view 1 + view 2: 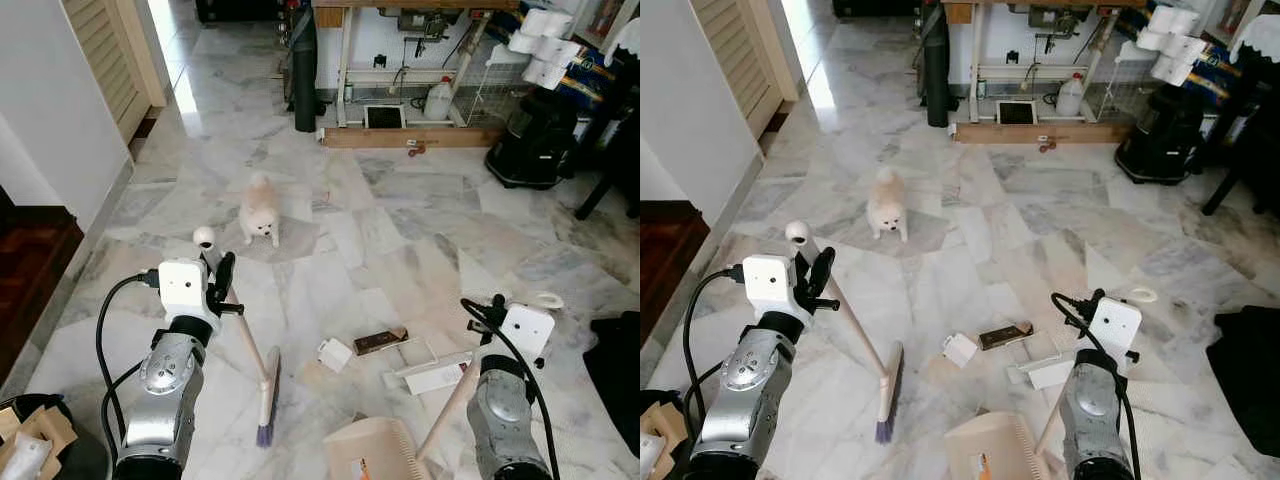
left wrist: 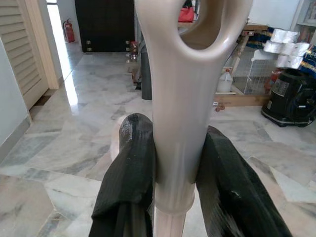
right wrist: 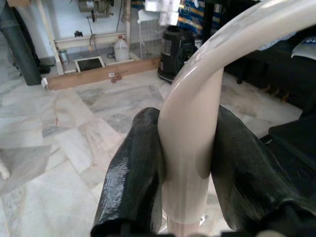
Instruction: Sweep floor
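Observation:
A beige broom (image 1: 250,345) slants down to its head and purple bristles (image 1: 265,432) on the marble floor. My left gripper (image 1: 222,276) is shut on the broom's handle (image 2: 174,148) just below its hanging loop. My right gripper (image 1: 484,318) is shut on the curved beige handle (image 3: 187,148) of the dustpan (image 1: 372,450), which rests on the floor near my feet. Between broom and dustpan lies litter: a small white box (image 1: 334,354), a brown wrapper (image 1: 380,341) and white card pieces (image 1: 432,374).
A small cream dog (image 1: 261,210) stands on the floor ahead of the broom. Farther back are a black cylinder (image 1: 304,70), a wooden plank (image 1: 410,137) and a black appliance (image 1: 532,140). A black bag (image 1: 618,370) lies right; a paper-filled bin (image 1: 35,440) stands left.

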You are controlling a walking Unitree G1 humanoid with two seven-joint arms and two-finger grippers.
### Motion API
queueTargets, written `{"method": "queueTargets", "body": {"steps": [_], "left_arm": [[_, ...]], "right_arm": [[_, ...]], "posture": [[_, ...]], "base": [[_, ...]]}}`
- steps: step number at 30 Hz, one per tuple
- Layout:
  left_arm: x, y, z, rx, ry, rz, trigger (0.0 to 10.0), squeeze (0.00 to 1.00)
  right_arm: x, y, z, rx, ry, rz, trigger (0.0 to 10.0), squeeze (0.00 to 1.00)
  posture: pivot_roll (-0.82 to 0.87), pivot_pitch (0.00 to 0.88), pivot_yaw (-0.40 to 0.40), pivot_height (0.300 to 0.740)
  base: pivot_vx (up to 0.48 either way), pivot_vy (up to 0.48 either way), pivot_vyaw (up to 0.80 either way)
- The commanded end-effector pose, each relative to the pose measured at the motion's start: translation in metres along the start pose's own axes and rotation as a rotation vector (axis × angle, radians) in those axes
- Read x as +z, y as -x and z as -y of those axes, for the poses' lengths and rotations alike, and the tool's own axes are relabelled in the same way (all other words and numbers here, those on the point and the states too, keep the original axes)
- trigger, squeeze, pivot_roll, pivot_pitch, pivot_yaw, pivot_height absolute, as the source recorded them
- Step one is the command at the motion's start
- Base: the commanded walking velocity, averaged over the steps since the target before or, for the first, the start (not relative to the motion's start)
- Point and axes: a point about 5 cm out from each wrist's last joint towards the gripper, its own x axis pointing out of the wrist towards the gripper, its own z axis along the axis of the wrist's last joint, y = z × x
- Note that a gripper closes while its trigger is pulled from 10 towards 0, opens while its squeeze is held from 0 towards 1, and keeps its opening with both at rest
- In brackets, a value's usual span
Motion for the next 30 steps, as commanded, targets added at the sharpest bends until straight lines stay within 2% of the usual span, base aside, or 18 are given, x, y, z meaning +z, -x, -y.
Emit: {"method": "queueTargets", "body": {"steps": [1,2,11,12,13,17,18,19,30], "left_arm": [[0.0108,-0.003,0.0029,-0.022,-0.012,0.05,10.0,0.0],[0.0108,-0.003,0.0031,-0.023,-0.012,0.05,10.0,0.0],[0.0107,-0.0031,0.0052,-0.034,-0.008,0.049,10.0,0.0],[0.0107,-0.0032,0.0053,-0.035,-0.008,0.049,10.0,0.0],[0.0106,-0.0033,0.0055,-0.036,-0.007,0.048,10.0,0.0],[0.0101,-0.0033,0.0066,-0.045,-0.005,0.045,10.0,0.0],[0.01,-0.0031,0.007,-0.047,-0.004,0.044,10.0,0.0],[0.0098,-0.003,0.0074,-0.05,-0.003,0.043,10.0,0.0],[0.0093,-0.003,0.008,-0.058,-0.002,0.038,10.0,0.0]], "right_arm": [[0.0065,-0.0035,-0.0016,-0.007,-0.015,0.031,10.0,0.15],[0.0065,-0.0037,-0.0015,-0.007,-0.015,0.03,10.0,0.0],[0.0067,-0.0048,0.0004,-0.009,-0.018,0.034,10.0,0.0],[0.0067,-0.0048,0.0005,-0.008,-0.02,0.035,10.0,0.06],[0.0068,-0.0048,0.0005,-0.008,-0.02,0.036,10.0,0.99],[0.006,-0.0044,0.0003,-0.008,-0.015,0.032,10.0,1.0],[0.0055,-0.0041,0.0,-0.007,-0.014,0.03,10.0,0.64],[0.0047,-0.0035,-0.0006,-0.005,-0.014,0.026,10.0,0.0],[0.0025,-0.0021,-0.0033,0.016,-0.024,0.013,10.0,0.0]], "posture": [[0.04,0.086,0.001,0.74],[0.04,0.085,0.001,0.74],[0.04,0.079,0.001,0.74],[0.04,0.079,0.001,0.74],[0.04,0.079,0.001,0.74],[0.04,0.079,0.002,0.74],[0.04,0.079,0.002,0.74],[0.04,0.078,0.002,0.74],[0.04,0.076,0.001,0.74]], "base": [[0.0,0.0,0.0],[0.0,0.0,0.0],[0.0,0.0,0.0],[0.0,0.0,0.0],[0.0,0.0,0.0],[0.0,0.0,0.0],[0.0,0.0,0.0],[0.0,0.0,0.0],[0.0,0.0,0.0]]}}
